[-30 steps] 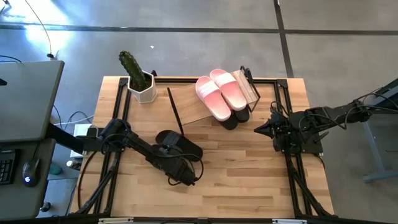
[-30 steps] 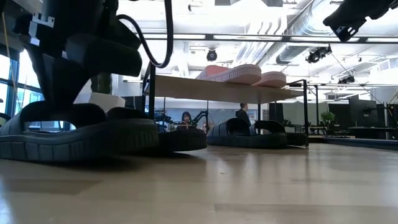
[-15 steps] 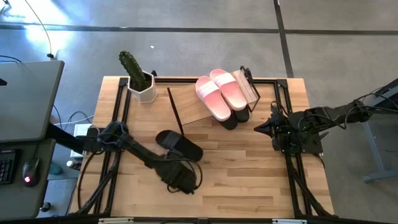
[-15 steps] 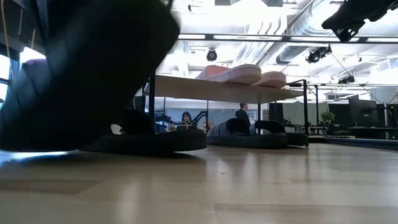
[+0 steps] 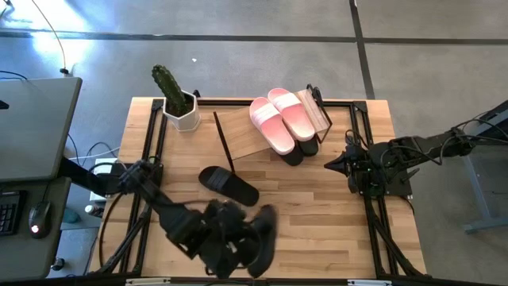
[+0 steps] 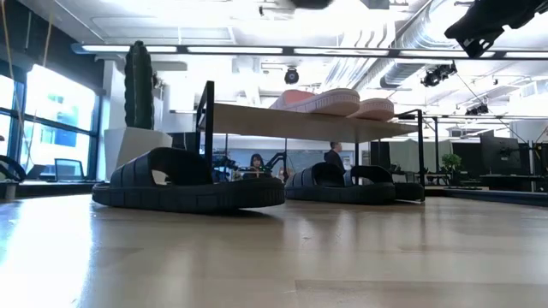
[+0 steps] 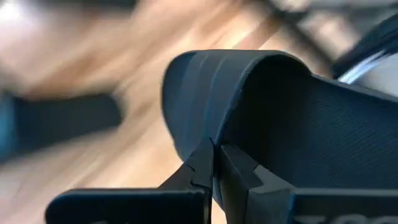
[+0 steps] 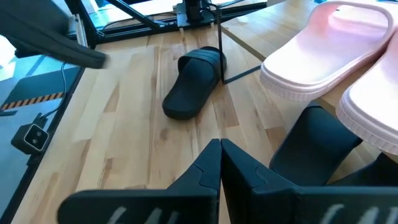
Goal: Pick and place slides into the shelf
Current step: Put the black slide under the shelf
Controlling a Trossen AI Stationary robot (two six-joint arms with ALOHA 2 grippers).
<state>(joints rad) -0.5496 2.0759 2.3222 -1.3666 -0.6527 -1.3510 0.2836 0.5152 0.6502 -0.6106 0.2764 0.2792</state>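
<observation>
Black slide [image 5: 262, 238] clamped in the left end effector [image 5: 230, 250], at the tabletop's [image 5: 317, 222] six o'clock.
Right end effector [image 5: 332, 165] closed, empty, at three o'clock beside the shelf [image 5: 242, 131]; second black slide [image 5: 228, 185] lies central.

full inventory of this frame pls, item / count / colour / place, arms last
Pink slides: two, pale pink, side by side on top of the shelf.
Black slides under the shelf: two, black, on the table below the plank.
Black slide on the table: one, black, flat, left of the shelf.
Held black slide: one, black, at the near table edge.
Shelf: one, light wood top, black frame, far middle of the table.
Cactus: one, green, in a white pot, far-left corner.
Left gripper: shut on the held black slide.
Right gripper: shut, holding nothing, right of the shelf.
</observation>
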